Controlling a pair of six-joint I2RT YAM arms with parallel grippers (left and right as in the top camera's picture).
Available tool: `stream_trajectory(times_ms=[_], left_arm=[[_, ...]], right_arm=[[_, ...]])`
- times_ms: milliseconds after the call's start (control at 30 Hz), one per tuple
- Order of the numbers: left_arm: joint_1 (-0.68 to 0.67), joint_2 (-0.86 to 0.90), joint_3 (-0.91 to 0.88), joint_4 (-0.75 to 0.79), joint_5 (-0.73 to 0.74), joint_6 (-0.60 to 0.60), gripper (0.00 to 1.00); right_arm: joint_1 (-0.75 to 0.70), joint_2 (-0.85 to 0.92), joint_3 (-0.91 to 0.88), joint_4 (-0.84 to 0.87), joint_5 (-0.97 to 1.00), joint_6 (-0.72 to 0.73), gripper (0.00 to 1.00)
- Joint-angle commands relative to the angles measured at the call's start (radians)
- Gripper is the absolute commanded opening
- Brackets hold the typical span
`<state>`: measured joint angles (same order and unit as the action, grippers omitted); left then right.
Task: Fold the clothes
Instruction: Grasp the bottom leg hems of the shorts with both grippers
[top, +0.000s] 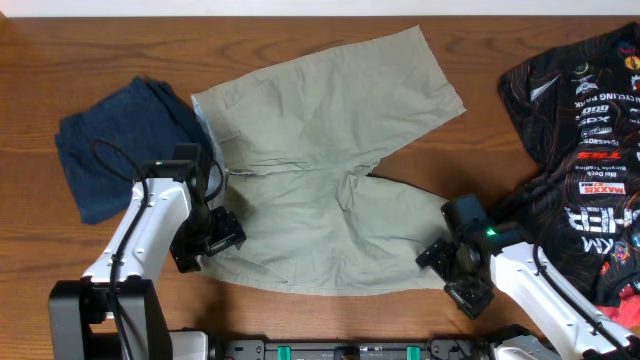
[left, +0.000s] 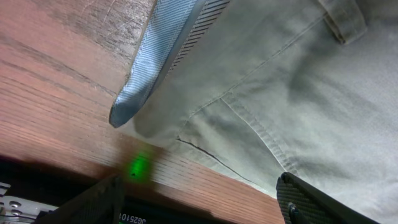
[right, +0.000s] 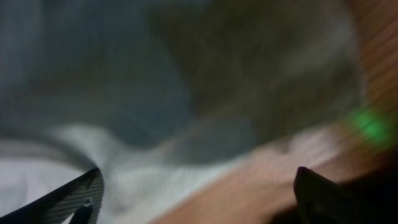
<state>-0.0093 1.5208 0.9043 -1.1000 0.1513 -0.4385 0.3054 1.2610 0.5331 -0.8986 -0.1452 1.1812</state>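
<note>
Sage-green shorts (top: 330, 170) lie flat on the worktop (top: 100, 40). By the waistband corner the left arm (top: 150, 225) bends low, the right arm (top: 540, 290) by a leg hem; both jaws gape wide, holding nothing.

The white-shelled left arm (top: 150, 215) has black joints, a thin black cable (top: 112, 160) looping off its upper end and a small green light (top: 158, 166) near the wrist. It stands on a boxy black base (top: 108, 312). The white-shelled right arm (top: 545, 295) matches it, with a black wrist housing (top: 462, 262) and its own green light (top: 490, 235). The matte black left gripper (left: 208, 199) has finely ribbed fingers (left: 317, 202). The black right gripper (right: 199, 199) is blurred.
</note>
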Motion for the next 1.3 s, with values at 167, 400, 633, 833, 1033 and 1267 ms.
stream_trajectory(times_ms=[167,400,633,833,1033,1267], left_arm=[[0.000,0.002,-0.005,-0.021,0.002,0.008,0.80],[0.000,0.002,-0.019,-0.051,0.002,-0.053,0.80],[0.000,-0.013,-0.082,-0.002,-0.013,-0.186,0.80],[0.000,-0.063,-0.194,0.140,-0.014,-0.301,0.80],[0.000,-0.068,-0.302,0.342,-0.022,-0.325,0.79],[0.000,-0.068,-0.319,0.360,-0.082,-0.352,0.43]], right_arm=[[0.009,-0.006,-0.016,0.045,0.165,0.068,0.73],[0.009,-0.006,-0.060,0.092,0.164,0.101,0.24],[0.009,-0.006,-0.079,0.107,0.164,0.101,0.08],[0.009,-0.006,-0.079,0.121,0.163,0.101,0.07],[0.009,-0.006,-0.079,0.121,0.156,0.096,0.06],[0.009,-0.006,-0.079,0.120,0.137,0.097,0.03]])
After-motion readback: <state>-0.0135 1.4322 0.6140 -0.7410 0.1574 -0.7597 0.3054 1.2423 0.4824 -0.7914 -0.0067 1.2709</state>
